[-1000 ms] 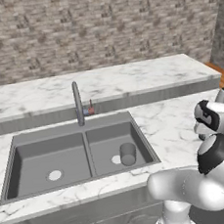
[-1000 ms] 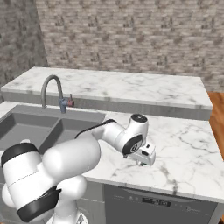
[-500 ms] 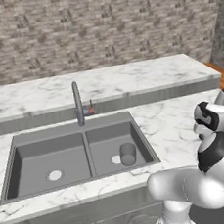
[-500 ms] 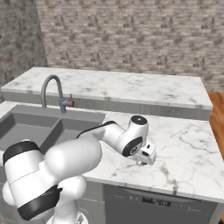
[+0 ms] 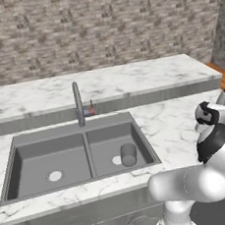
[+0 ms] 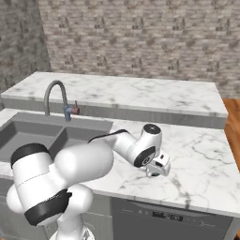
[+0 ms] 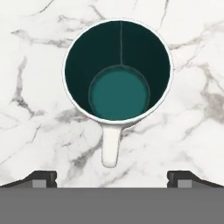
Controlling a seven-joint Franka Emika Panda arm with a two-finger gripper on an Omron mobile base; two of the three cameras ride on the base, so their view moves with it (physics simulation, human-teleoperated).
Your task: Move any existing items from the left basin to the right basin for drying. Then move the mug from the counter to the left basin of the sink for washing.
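Seen from straight above in the hand view, the mug (image 7: 119, 70) stands upright on the counter (image 7: 35, 65), pale-rimmed and dark green inside, its handle pointing at my gripper (image 7: 112, 177). The gripper is open; its fingertips (image 7: 42, 177) stand wide apart on either side of the handle's end, clear of it. In the right base view the gripper (image 6: 157, 169) hangs low over the counter (image 6: 201, 154), right of the sink. The left basin (image 5: 50, 153) shows its white drain. In the right basin (image 5: 107, 137) a plain grey cylinder cup (image 5: 128, 154) stands.
A thin grey faucet (image 5: 77, 101) rises behind the divider between the basins. A raised marble ledge (image 5: 130, 80) and a brick wall run along the back. My own arm (image 6: 93, 157) reaches across the sink's right edge. A dishwasher front (image 6: 164, 215) sits below the counter.
The hand has shifted only slightly over the counter. The grey cup and the sink look the same.
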